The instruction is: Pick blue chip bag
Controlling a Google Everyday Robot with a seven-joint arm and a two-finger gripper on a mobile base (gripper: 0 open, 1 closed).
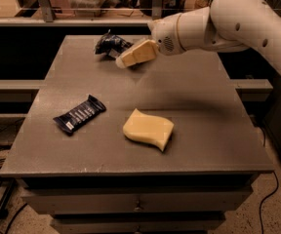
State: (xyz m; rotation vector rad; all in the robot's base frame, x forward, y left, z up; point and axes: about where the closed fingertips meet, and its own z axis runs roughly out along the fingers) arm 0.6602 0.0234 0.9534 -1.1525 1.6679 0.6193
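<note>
A grey table [204,101] is seen from the front and slightly above. Taking its top as a clock face, the bag [109,44] (crumpled, dark navy foil with pale lettering) lies at about 11 o'clock, near the far edge. A white arm [238,18] reaches in from about 2 o'clock. Its tan gripper [123,61] points toward 8 o'clock, and its tip sits at the bag's right end, overlapping it from this view. The gripper is released, not clenched or grasping the bag; whether it touches the bag cannot be told. A flat dark wrapper [79,114] with white stripes lies at about 8 o'clock, well apart from the bag. A yellow sponge [148,129] rests near 6 o'clock, just right of the wrapper.
</note>
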